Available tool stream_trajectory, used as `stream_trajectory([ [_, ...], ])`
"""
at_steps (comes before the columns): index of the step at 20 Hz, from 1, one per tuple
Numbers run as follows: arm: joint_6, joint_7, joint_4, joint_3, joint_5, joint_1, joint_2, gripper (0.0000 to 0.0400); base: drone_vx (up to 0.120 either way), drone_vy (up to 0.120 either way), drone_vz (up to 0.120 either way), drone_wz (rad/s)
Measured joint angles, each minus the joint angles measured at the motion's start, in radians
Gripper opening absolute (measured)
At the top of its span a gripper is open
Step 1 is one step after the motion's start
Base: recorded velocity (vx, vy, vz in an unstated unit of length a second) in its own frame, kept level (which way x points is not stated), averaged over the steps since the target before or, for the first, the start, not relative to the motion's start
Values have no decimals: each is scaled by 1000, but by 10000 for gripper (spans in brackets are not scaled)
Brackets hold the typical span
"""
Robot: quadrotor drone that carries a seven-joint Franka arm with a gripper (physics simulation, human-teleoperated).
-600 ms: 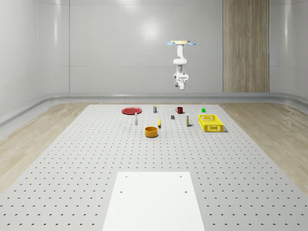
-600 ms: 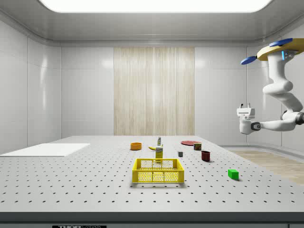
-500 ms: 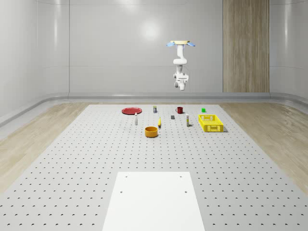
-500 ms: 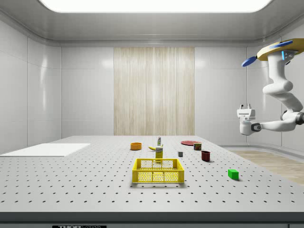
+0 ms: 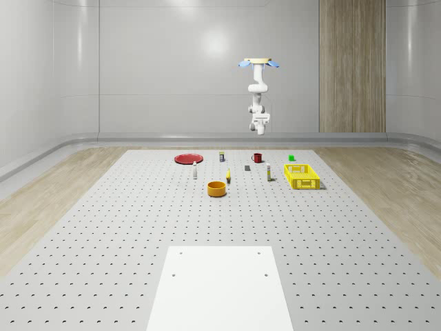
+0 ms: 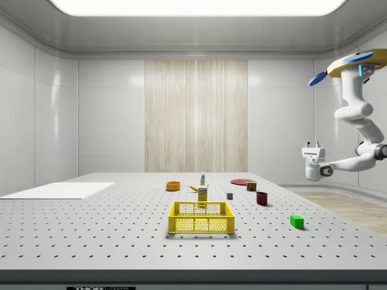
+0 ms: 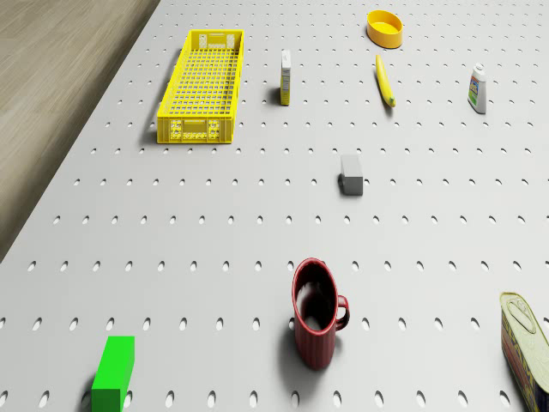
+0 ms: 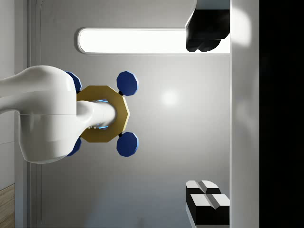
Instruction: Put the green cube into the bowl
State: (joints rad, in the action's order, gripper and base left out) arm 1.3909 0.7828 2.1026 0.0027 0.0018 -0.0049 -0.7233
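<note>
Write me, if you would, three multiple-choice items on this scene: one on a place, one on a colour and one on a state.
1. Where is the green cube? A in the bowl; B on the table near the red mug; C in the yellow crate.
2. What colour is the bowl? A orange; B blue; C white.
3. How is the gripper? A shut on the cube; B open and empty; C shut on the mug.
Answers: B, the cube lies on the table by the mug. A, the bowl is orange. B, its fingers stand wide apart, in the air below the hovering drone.
</note>
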Motion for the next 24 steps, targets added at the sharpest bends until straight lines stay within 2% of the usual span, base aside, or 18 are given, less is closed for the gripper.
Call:
stream_trajectory([
  [8,-28,-1,-53,1,1,-2,20,400,0,0,0,0],
  [24,-23,-1,-57,3,0,-4,16,400,0,0,0,0],
])
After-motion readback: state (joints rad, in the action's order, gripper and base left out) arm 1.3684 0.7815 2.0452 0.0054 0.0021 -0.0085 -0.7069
